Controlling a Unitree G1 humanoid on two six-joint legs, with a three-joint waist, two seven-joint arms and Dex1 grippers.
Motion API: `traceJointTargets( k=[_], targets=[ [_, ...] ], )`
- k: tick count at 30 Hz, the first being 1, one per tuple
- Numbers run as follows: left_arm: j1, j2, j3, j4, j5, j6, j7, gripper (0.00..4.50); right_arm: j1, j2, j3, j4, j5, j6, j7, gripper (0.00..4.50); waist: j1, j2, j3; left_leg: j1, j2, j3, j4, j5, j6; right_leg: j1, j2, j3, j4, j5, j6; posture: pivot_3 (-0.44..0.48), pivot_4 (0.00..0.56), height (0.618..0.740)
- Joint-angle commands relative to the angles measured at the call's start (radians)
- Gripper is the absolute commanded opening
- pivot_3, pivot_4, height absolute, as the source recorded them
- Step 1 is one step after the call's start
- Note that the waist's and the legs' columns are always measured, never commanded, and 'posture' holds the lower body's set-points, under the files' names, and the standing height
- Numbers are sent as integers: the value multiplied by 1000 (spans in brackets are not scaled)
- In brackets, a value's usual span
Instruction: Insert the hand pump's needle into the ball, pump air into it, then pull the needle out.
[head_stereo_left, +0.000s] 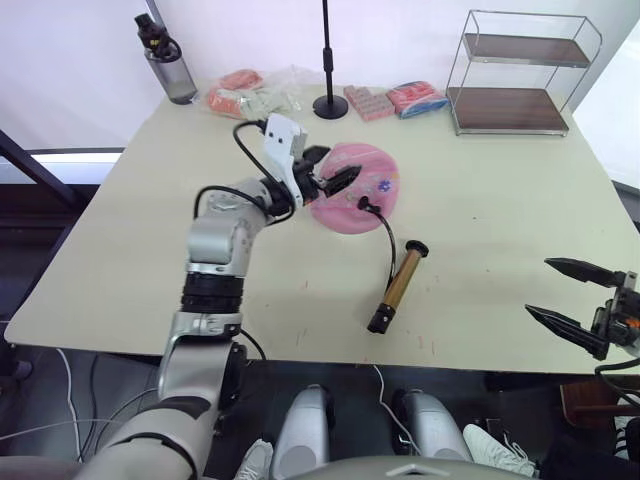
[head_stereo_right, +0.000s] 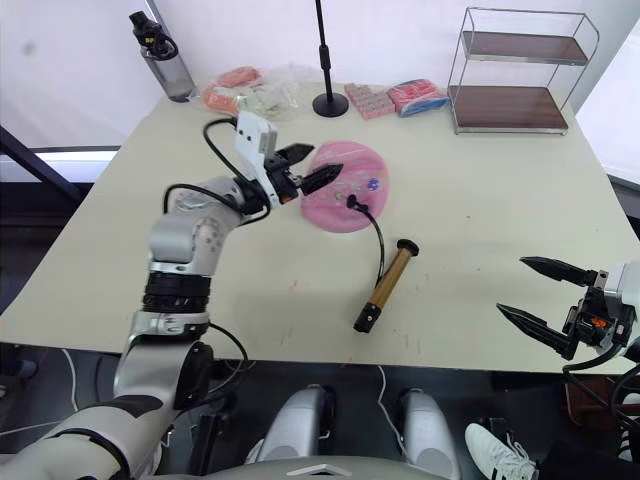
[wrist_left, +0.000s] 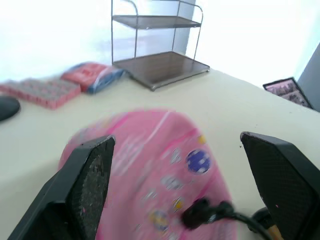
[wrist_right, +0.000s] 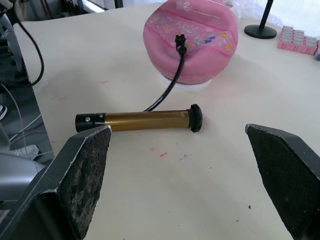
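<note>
The pink ball (head_stereo_left: 360, 190), printed with small cartoons, lies on the table's middle, somewhat flattened. My left gripper (head_stereo_left: 343, 163) is open at the ball's left side, its fingers spread over the ball (wrist_left: 150, 165); contact is unclear. The gold hand pump (head_stereo_left: 402, 280) lies on the table in front of the ball. Its black hose curves up to a black fitting (head_stereo_left: 366, 205) seated on the ball's top; the needle's metal pin is hidden. My right gripper (head_stereo_left: 570, 292) is open, above the table's front right, far from the pump (wrist_right: 145, 120).
Along the far edge stand a water bottle (head_stereo_left: 170, 65), several packets (head_stereo_left: 240, 95), a black stand's base (head_stereo_left: 330, 105), a pink box (head_stereo_left: 368, 102), a red packet (head_stereo_left: 418, 98) and a wire shelf (head_stereo_left: 520, 75). The table's front edge (head_stereo_left: 300, 355) runs just in front of the pump's near end.
</note>
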Motion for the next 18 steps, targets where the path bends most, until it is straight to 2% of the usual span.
traceJointTargets(
  k=[1, 10, 18],
  targets=[
    [37, 32, -36, -155, -44, 106, -15, 4304, 13, -1, -25, -12, 32, -30, 14, 4500, 0, 0, 0, 0, 0, 0, 0, 0, 0, 1, 0, 0, 0, 0, 0, 0, 150, 731],
    [150, 162, -125, -392, -108, 324, -47, 4304, 82, 11, -30, -67, 63, -62, 18, 4500, 0, 1, 1, 2, 0, -1, 2, 0, 0, 2, 0, 0, 1, 0, 0, 0, 150, 731],
    [283, 104, -273, -487, -114, 442, 34, 4304, 147, 14, -25, -110, 59, -95, 25, 4500, 1, 1, 1, 3, 0, -1, 3, 0, 0, 4, 0, 0, 1, -2, -3, 0, 150, 731]
  ],
)
